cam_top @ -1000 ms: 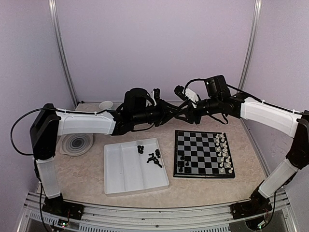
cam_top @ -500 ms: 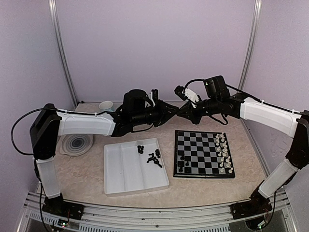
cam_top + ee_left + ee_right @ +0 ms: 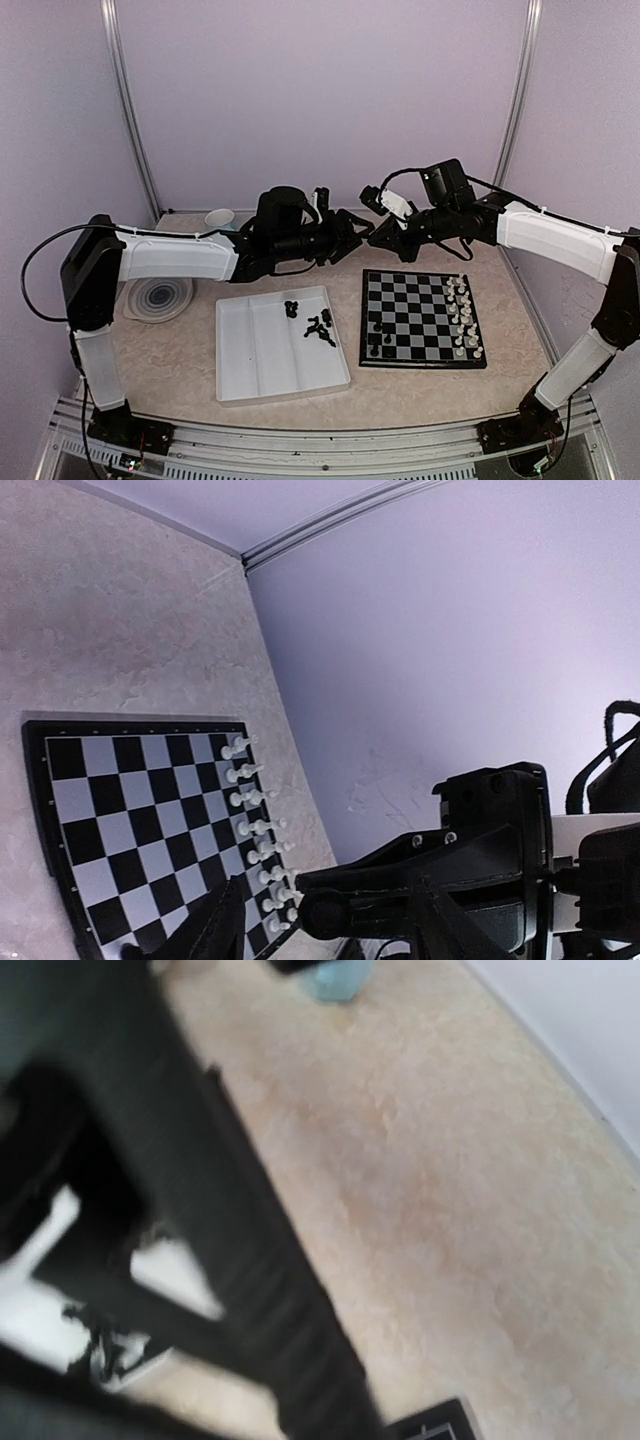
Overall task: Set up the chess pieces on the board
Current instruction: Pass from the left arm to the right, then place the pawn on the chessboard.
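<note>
Top external: chess pieces (image 3: 318,327) lie in tray (image 3: 255,358)

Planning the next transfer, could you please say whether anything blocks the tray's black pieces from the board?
Nothing visible does: only the white tray's low rim lies between the tiny black plastic chess pieces and the checkered chessboard.

Board (image 3: 130,810) on beige table (image 3: 120,610); white pieces (image 3: 255,825) in row along one edge; right pincer (image 3: 312,912) close ahead.
</note>
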